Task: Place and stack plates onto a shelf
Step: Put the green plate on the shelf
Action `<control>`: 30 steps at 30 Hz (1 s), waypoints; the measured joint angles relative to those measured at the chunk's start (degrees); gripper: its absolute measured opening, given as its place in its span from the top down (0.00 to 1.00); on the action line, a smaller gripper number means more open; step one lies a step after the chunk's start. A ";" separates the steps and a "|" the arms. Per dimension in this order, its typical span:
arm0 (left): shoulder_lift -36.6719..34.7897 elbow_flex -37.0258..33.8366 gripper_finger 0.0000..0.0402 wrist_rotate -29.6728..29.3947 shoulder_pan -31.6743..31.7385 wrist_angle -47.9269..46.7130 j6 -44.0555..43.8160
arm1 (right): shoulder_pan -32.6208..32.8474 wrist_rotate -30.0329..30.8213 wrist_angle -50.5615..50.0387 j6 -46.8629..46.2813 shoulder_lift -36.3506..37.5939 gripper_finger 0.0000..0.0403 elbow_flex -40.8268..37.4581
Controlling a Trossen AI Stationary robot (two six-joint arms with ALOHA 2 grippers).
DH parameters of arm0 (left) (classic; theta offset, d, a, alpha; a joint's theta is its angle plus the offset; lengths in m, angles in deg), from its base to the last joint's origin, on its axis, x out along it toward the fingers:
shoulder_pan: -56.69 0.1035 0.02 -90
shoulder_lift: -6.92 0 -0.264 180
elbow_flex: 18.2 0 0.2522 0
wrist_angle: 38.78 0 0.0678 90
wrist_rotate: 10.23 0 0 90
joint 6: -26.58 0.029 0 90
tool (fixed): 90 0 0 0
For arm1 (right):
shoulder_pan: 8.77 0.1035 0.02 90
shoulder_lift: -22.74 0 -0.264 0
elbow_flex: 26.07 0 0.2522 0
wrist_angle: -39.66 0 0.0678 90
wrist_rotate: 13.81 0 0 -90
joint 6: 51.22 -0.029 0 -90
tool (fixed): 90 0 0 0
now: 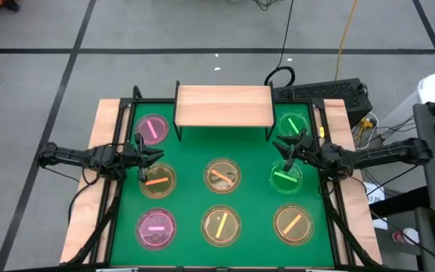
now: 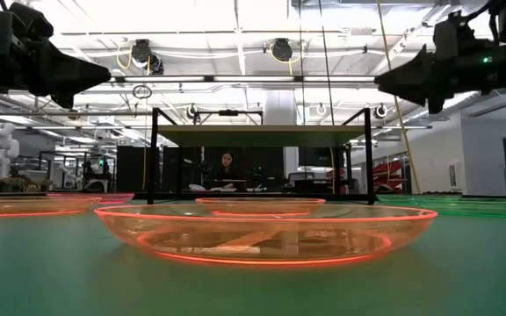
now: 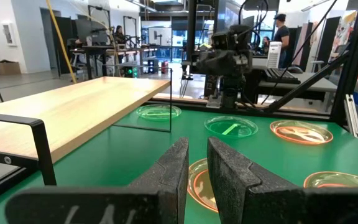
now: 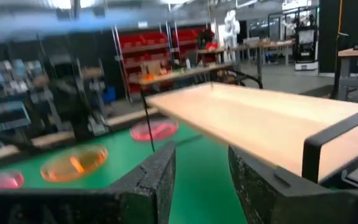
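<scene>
Eight plates lie flat on the green mat [image 1: 255,198]: pink [image 1: 152,128] and green [image 1: 293,125] at the far corners, amber [image 1: 157,179], amber [image 1: 222,175] and green [image 1: 285,177] in the middle row, and pink [image 1: 155,228], amber [image 1: 220,224] and amber [image 1: 293,224] in the near row. The light-wood shelf [image 1: 223,106] stands bare at the mat's far edge. My left gripper [image 1: 151,156] hovers between the far-left pink plate and the amber one, its fingers [image 3: 197,146] a narrow gap apart and empty. My right gripper [image 1: 285,147] hovers between the two green plates, open [image 4: 202,152] and empty.
Light-wood strips [image 1: 103,151] flank the mat on both sides. A black case and cables lie behind the shelf's right end. In the low view both grippers [image 2: 86,75] [image 2: 393,83] hang well above the plates. People show in the room beyond.
</scene>
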 joint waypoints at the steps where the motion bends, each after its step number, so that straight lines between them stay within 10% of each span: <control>1: -0.02 0.00 0.84 0.00 0.00 0.02 0.00 | 0.00 0.09 -1.74 0.80 -0.74 0.67 0.72; 9: 0.00 0.02 0.84 0.00 0.01 0.01 0.00 | -0.02 6.22 -32.65 -6.78 -10.19 0.67 15.24; 16: -0.01 0.00 0.84 0.00 0.01 0.02 0.00 | -0.61 0.04 -51.61 -23.55 -17.68 0.67 22.46; 30: 0.00 0.00 0.84 0.00 0.00 0.01 0.00 | 2.19 -17.30 -50.19 -26.82 -27.76 0.67 23.42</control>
